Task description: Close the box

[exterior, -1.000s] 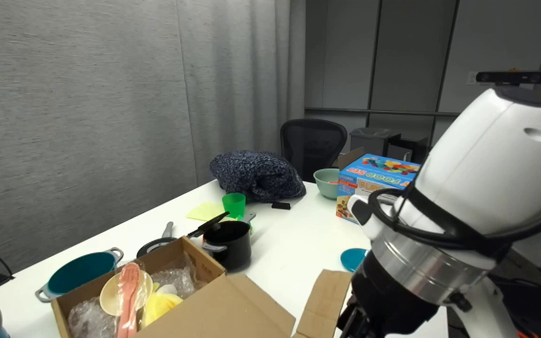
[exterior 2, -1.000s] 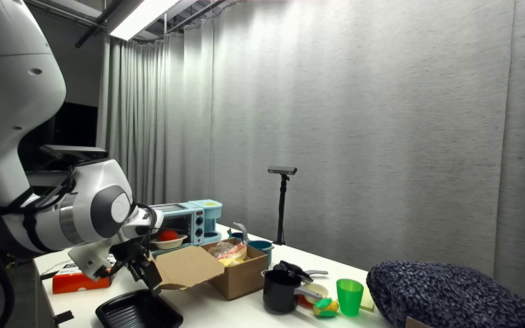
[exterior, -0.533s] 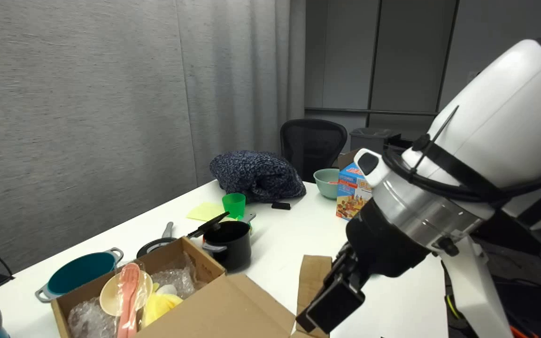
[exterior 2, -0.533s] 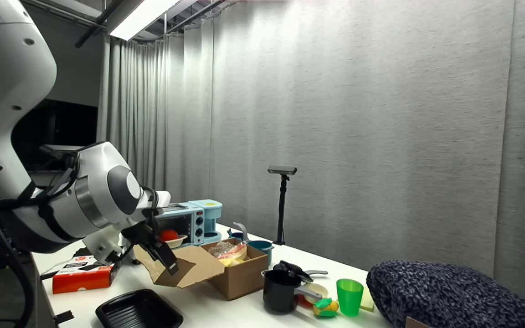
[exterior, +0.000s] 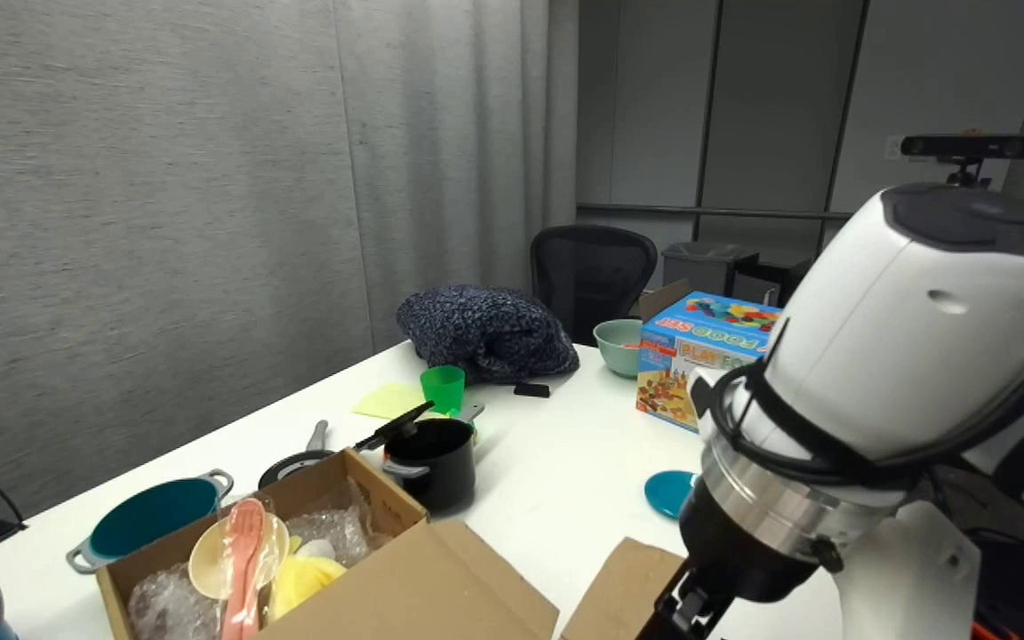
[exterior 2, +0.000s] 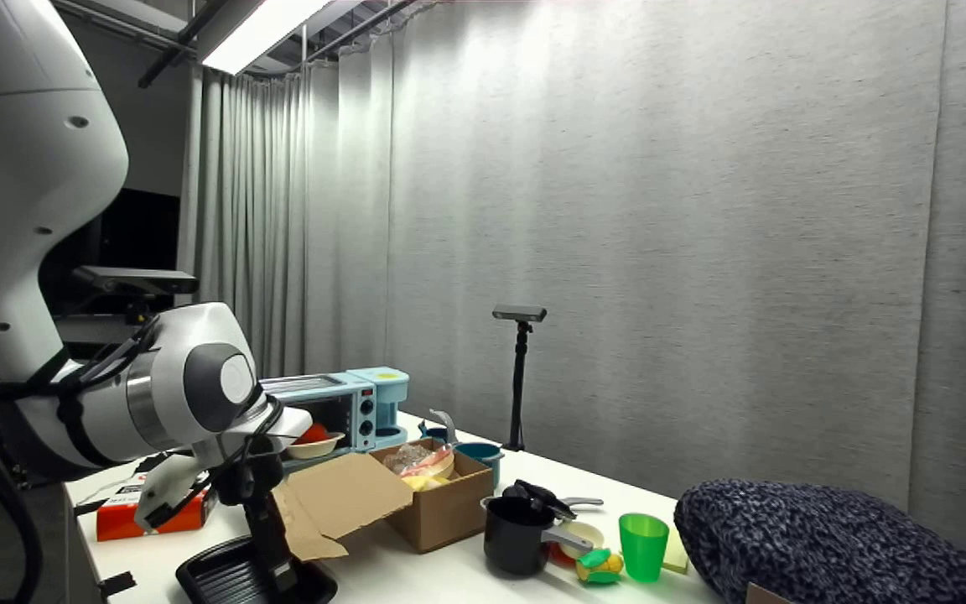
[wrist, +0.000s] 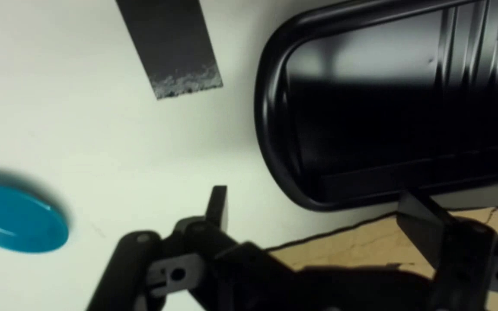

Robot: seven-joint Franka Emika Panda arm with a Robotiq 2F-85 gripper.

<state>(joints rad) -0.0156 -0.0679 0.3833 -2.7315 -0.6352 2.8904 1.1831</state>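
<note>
The box is brown cardboard, open at the top, in both exterior views; its wall (exterior 2: 454, 512) faces the black pot. It holds pink utensils, a cream bowl, bubble wrap and something yellow. A wide flap (exterior: 441, 578) (exterior 2: 357, 495) slopes outward toward my arm, with a bent outer strip (exterior: 626, 587). My gripper (wrist: 314, 193) points down at the flap's outer edge, beside the black tray. Its jaws are wide apart. In the wrist view the cardboard (wrist: 352, 246) shows low between the fingers, near the right one; I cannot tell whether they touch. The fingertips are cut off in an exterior view.
A black tray (wrist: 270, 108) lies right below the gripper. A teal lid-like disc (exterior: 670, 493), a black pot (exterior: 441, 462), a teal pot (exterior: 152, 516) and a red-white box (exterior 2: 152, 516) stand around. A toy oven (exterior 2: 349, 411) is behind the flap.
My gripper first swung forward over the flap, then drew back and lower to the flap's outer edge, pointing more downward. The flap's outer strip now leans further outward. The box body has not moved.
</note>
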